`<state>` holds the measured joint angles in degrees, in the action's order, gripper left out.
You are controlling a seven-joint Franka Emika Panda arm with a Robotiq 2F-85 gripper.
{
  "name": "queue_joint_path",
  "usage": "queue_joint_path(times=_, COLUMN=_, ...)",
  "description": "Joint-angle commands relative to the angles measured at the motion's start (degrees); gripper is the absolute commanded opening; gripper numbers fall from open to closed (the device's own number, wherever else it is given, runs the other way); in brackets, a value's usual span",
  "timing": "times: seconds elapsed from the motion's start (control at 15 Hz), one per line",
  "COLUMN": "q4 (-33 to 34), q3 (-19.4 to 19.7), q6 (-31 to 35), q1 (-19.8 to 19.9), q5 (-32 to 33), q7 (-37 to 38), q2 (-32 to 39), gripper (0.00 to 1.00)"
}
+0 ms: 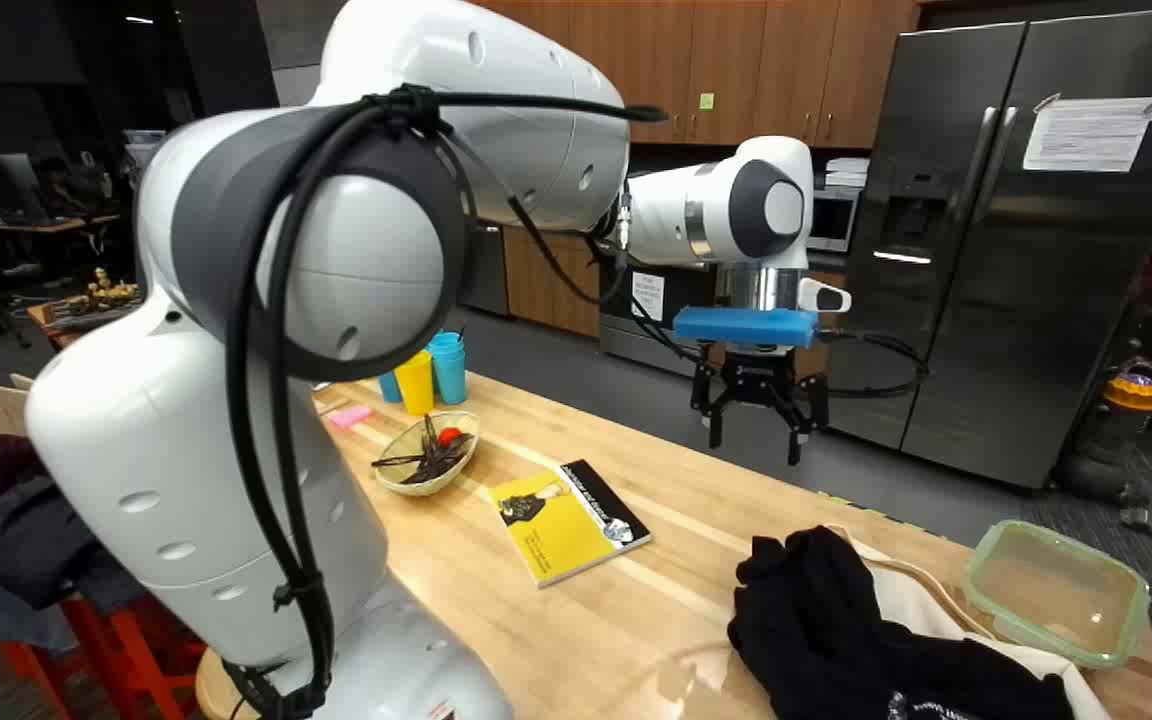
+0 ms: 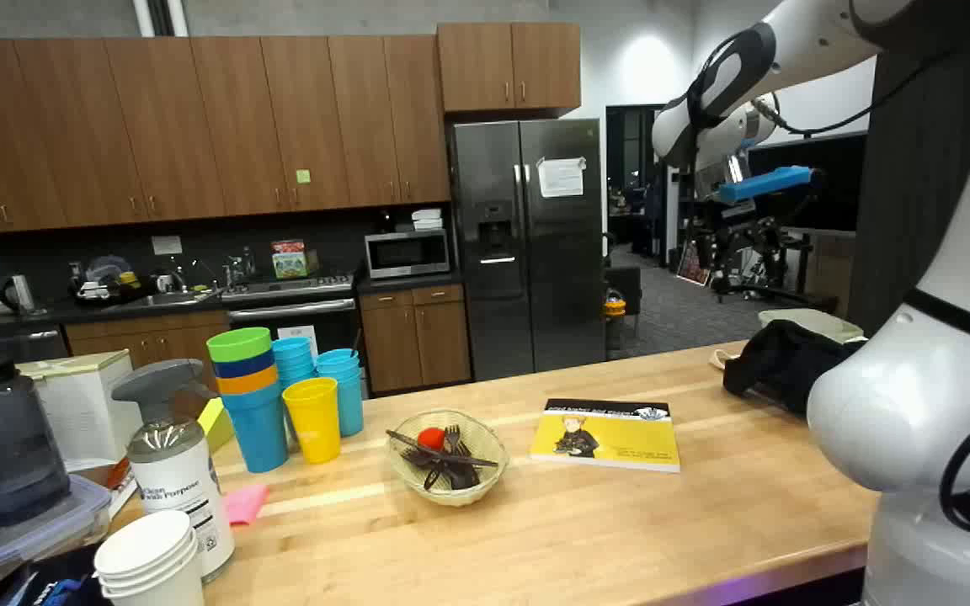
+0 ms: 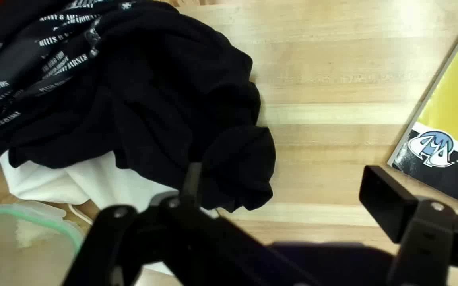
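Wide-spread gripper up in air, higher than black printed garment heaped on wooden table, off-white cloth partly beneath garment, green-rimmed container near garment, yellow book apart from garment, woven bowl even farther from it

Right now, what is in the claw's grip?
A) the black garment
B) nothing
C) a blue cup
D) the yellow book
B: the claw hangs with jaws apart and nothing between them; the black garment and yellow book lie on the table.
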<state>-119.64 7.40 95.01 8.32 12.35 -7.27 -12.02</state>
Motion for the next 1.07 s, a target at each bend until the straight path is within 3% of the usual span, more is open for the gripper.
queue_joint_path(times=0.0, q4=0.12, q3=0.33, q6=-0.11, q1=-0.34, q5=0.04, q7=0.05, q2=0.02, gripper=1.00)
queue_joint_path(times=1.0, q4=-0.83, q3=0.02, q6=1.70, q1=-0.68, q5=-0.06, q7=0.97, q2=-0.75, gripper=1.00)
